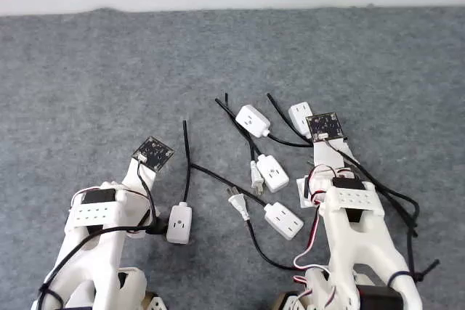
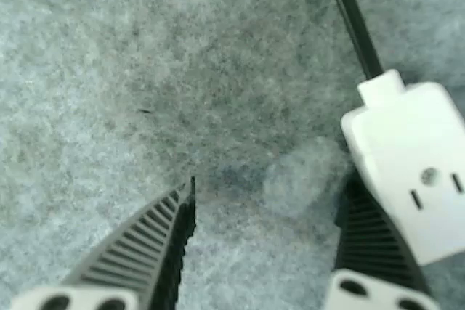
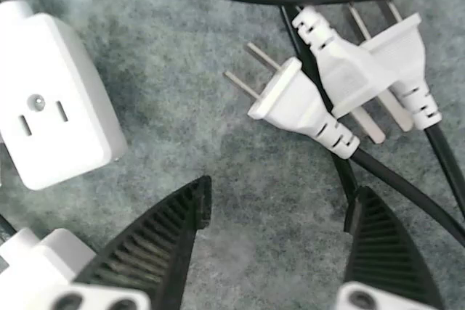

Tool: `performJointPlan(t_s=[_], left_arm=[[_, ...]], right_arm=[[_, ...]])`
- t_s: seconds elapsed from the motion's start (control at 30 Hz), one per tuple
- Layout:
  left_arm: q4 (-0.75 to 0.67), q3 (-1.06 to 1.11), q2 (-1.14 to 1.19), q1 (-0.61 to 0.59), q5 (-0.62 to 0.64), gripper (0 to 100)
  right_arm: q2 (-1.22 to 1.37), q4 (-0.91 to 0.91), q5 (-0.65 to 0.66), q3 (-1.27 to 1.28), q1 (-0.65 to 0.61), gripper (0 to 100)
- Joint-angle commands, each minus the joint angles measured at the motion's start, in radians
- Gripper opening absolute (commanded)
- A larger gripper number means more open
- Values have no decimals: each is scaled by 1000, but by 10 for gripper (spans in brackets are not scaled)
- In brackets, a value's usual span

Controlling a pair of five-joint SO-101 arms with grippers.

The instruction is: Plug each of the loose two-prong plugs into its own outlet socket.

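Left gripper [image 2: 265, 252]: pincer apart, lower left of high view, white plastic outlet socket block [image 1: 179, 223] just beside one finger | centre: loose white two-prong plug [image 1: 237, 203] lies unplugged on grey felt table [image 1: 87, 70] | right gripper [image 3: 272, 248]: pincer apart, empty, near crossed white plugs [image 3: 349, 70].

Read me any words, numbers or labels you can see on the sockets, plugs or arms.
None can be read.
The socket by the left gripper bears slots but no print.
The plugs near the right gripper are plain white.
The small boards on the arms are too small to tell.
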Motion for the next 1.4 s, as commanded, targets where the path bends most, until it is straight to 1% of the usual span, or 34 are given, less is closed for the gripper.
performJointPlan(t_s=[0.0, 0.9, 1.0, 1.17, 1.37], left_arm=[[78, 91, 6, 20, -28, 320], [78, 91, 6, 23, -28, 321], [78, 91, 6, 64, -28, 321], [78, 91, 0, 212, -28, 321], [78, 91, 6, 227, -28, 321]], right_arm=[[-25, -13, -5, -6, -13, 292], [-25, -13, -5, -6, -8, 292], [-25, -13, -5, -6, -8, 292], [-25, -13, -5, -5, -7, 292], [-25, -13, -5, -5, -5, 292]])
